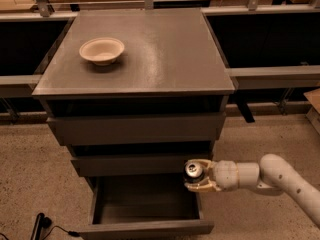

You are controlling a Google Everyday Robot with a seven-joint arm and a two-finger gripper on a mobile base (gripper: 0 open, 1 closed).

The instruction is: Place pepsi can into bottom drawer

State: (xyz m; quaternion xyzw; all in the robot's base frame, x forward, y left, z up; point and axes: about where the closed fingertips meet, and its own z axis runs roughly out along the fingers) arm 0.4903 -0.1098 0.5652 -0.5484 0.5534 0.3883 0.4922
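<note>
Bottom drawer [145, 229] sits pulled open, nearest the cam. Gripper [192, 177], w/ its arm off to the right, is clamped on the pepsi can [193, 169]. Can upright, approx over the drawer's right rear corner. Tray interior lies left & below it. Farther back, beige bowl [102, 50] on cabinet top [170, 49].

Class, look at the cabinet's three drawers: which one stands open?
The bottom drawer, pulled out so its tray shows; the two above show only their fronts. The hand, holding the pepsi can, hovers at that drawer's back corner.
</note>
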